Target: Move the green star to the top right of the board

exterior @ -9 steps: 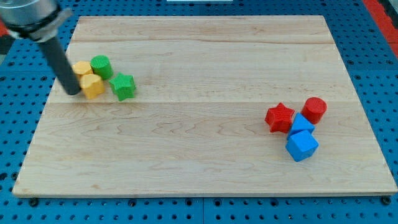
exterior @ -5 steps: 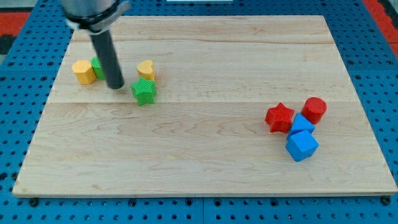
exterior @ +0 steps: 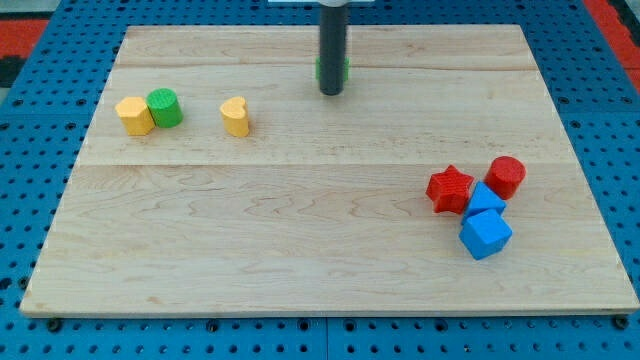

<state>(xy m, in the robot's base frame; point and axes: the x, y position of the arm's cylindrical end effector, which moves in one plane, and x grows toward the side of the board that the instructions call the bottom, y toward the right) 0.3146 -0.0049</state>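
Though half-hidden, green star (exterior: 345, 68) behind my tip (exterior: 330, 93)

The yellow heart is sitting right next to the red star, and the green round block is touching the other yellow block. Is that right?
Not quite. The yellow heart sits alone on the view's left half of the board, far from the red star, which is on the view's right beside the blue blocks. The camera view shows it. The rest is right: the green round block does touch the other yellow block.
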